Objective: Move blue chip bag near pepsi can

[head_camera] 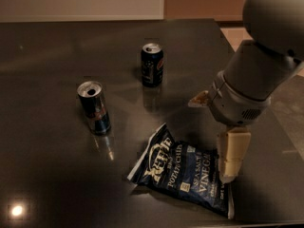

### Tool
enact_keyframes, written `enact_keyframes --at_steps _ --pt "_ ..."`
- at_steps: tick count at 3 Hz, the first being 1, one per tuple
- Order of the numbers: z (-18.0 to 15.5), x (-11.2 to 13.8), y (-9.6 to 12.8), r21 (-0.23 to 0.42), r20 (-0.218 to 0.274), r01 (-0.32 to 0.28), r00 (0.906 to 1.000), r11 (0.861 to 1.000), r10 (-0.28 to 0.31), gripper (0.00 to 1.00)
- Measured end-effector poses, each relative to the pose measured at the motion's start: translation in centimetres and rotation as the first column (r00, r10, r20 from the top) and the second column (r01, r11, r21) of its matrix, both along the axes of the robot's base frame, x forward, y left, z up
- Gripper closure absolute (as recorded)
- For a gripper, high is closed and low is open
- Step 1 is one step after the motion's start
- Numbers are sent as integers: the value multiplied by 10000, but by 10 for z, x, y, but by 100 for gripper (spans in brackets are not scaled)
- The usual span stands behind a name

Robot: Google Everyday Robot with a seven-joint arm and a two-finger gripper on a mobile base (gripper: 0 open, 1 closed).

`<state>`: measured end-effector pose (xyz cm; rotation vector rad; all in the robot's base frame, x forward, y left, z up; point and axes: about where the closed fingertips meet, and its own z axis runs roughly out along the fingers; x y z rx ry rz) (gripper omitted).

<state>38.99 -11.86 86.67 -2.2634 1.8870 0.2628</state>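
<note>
The blue chip bag point(183, 172) lies near the bench's point(57, 46) front edge, with open surface up to the pepsi can point(152, 64). My tool point(231, 156) is at the bag's right end; it is fully open.

my gripper point(231, 167) low at right edge of blue chip bag point(180, 175), open table point(47, 175) strip between bag and pepsi can point(152, 65), taller slim can point(94, 107) off left, well apart from both, my arm point(251, 80) crowding right side
</note>
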Motion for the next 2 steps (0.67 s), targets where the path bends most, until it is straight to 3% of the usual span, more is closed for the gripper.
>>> enact_keyframes --at_steps 1,2 --pt "-13 -7 4 373 -168 -491 9986 9981 498 0" --pt "-24 -15 8 655 -311 -1004 9942 9928 1025 17"
